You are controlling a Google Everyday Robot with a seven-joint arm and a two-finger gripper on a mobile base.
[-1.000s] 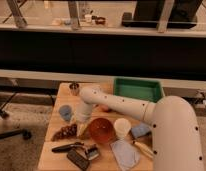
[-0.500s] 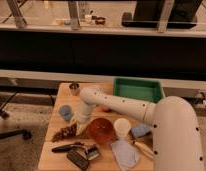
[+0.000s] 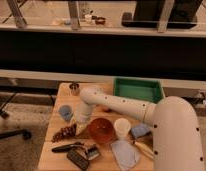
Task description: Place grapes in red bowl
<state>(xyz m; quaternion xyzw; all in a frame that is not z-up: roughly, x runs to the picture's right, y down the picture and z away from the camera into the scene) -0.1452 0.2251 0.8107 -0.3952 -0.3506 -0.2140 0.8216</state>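
Lower left of the bench [image 3: 51, 156]: grapes [image 3: 64, 133] lie on the wood, just left of the red bowl [image 3: 101, 131], not in it. End effector [image 3: 79, 128] sits low between the two, at the right edge of the bunch. Contact looks likely but cannot be confirmed. Open or closed: cannot tell. Nothing is seen lifted.

Risks, as judged:
- Bunch is loose and irregular. A grip on an outer berry or the stem could slip or tear, dropping grapes on the bench.
- Bowl is right beside the wrist. A sideways carry could knock it toward the white cup [image 3: 122, 127], which stands just beside its right rim.
- Black tool [image 3: 66, 147] lies just below the bunch. A low sweep could drag it.
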